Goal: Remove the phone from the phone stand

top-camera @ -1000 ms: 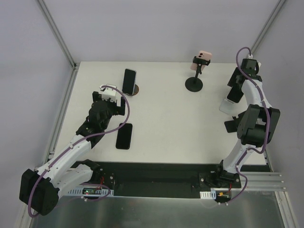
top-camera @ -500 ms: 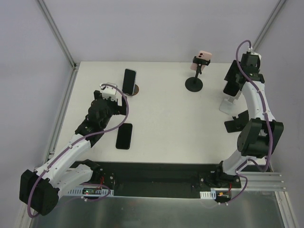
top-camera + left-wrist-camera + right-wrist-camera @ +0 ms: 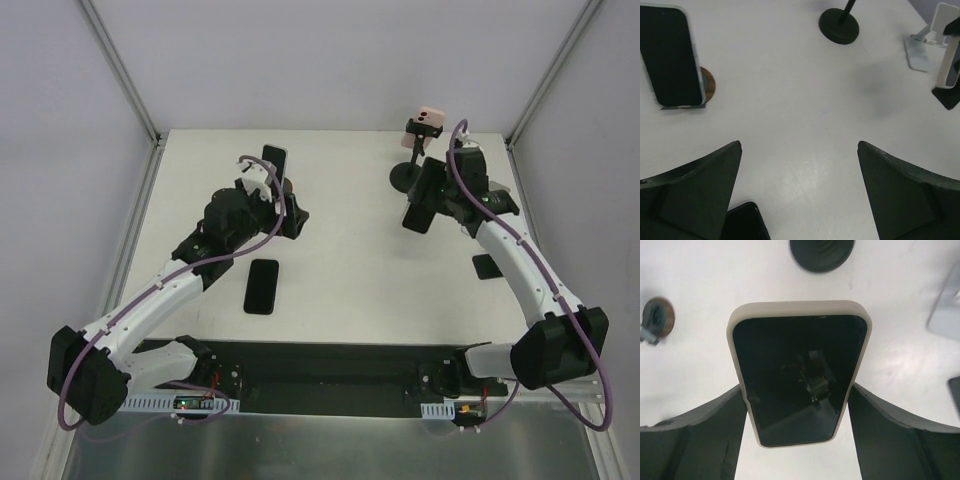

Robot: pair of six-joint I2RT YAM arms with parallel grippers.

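Nearest the arms' bases, a black phone (image 3: 262, 286) is lying flat, screen up, on the white table (image 3: 350, 270). Just beyond it, the left gripper (image 3: 799, 150) is hovering over bare tabletop with its two dark fingers spread wide and nothing between them.

To the right, the right gripper (image 3: 795, 390) is clamping a beige-cased phone (image 3: 799, 340) by its long edges, one finger pressing each side, the dark screen facing the wrist camera. That phone is hanging in the air above the table. In the left wrist view it is showing edge-on, apart from a white folding stand (image 3: 922, 42) that is sitting on the table behind it.

Farther back on the left, another dark-screened phone (image 3: 671, 55) is leaning upright on a small round wooden stand (image 3: 707, 85). Toward the far right edge, a black stand with a round base (image 3: 408, 178) is holding a pink phone (image 3: 431, 117) in its clamp, close behind the right gripper.
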